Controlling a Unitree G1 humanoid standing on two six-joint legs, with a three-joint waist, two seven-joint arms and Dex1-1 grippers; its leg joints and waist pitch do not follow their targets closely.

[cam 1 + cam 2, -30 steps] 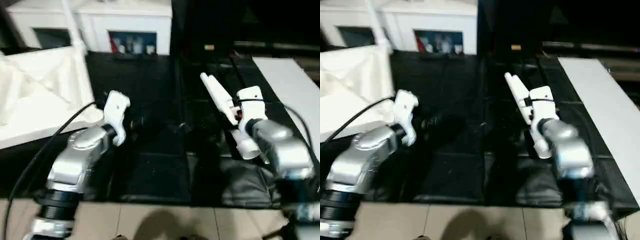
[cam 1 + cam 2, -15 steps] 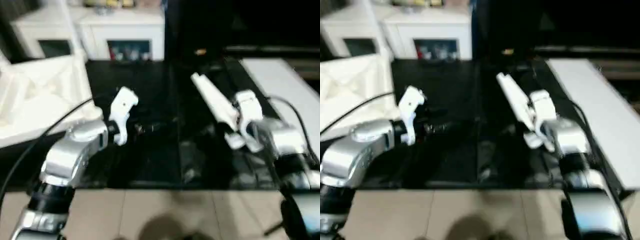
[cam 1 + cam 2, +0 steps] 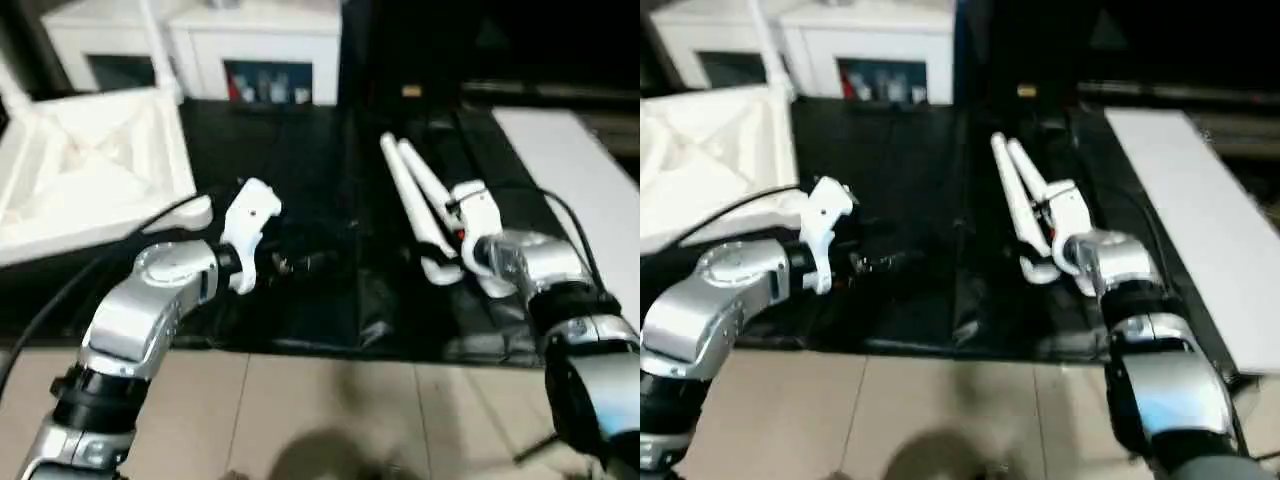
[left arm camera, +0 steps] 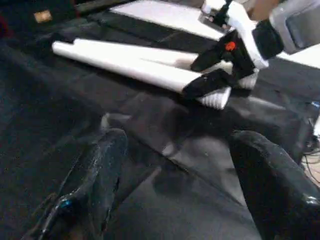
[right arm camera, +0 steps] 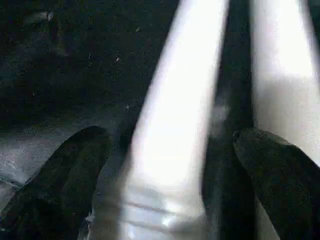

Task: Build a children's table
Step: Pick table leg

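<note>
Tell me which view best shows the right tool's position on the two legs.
Left wrist view: right tool seen side-on, black fingers open astride the nearer leg's wide end, second leg behind. Head views show it from above, fingers hidden. Right wrist view shows both legs between the fingers, close up.

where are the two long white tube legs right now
The two long tapered white tube legs lie side by side on the black mat, right of centre, their thick ends at the right gripper, left of the flat white board.

Dim, soft-focus frames; white surfaces glare against deep shadow.
</note>
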